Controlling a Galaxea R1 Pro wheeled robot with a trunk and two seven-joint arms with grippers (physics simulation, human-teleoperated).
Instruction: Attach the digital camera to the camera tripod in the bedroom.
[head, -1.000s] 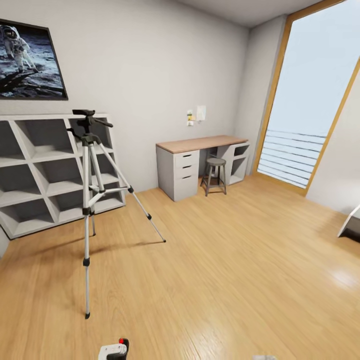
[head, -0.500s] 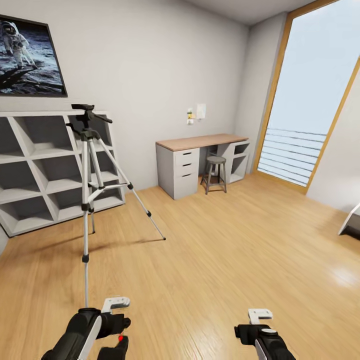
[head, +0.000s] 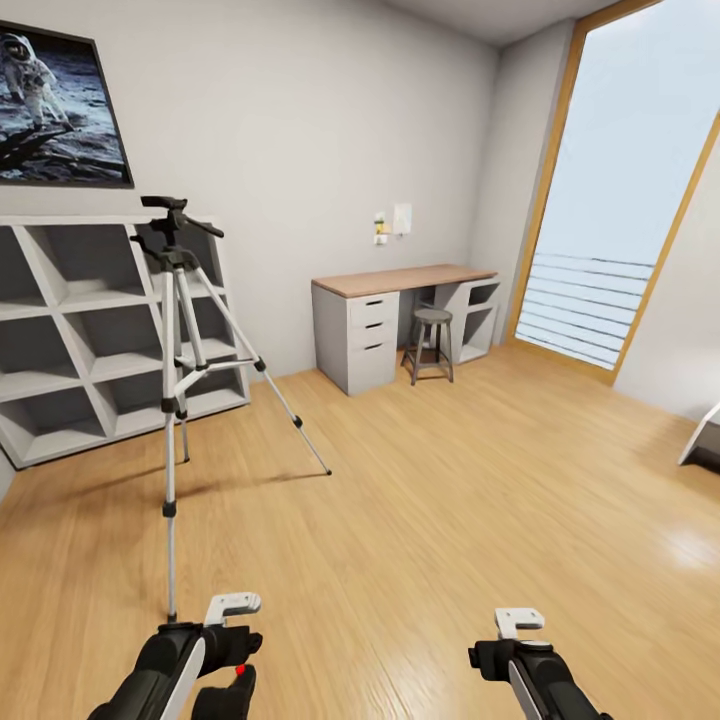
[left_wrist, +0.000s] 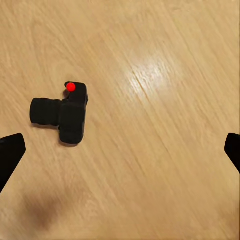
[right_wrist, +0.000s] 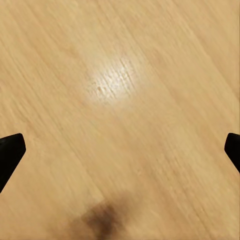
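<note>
The camera tripod (head: 178, 380) stands before the shelves (head: 90, 330) — the desk (head: 400, 320) to their right.

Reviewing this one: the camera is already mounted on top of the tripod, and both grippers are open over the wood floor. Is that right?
Not quite. The camera is not on the tripod; the left wrist view shows it lying on the wood floor below the open left gripper. The tripod's head is bare in the head view. The right gripper is open over the floor, as you said.
</note>
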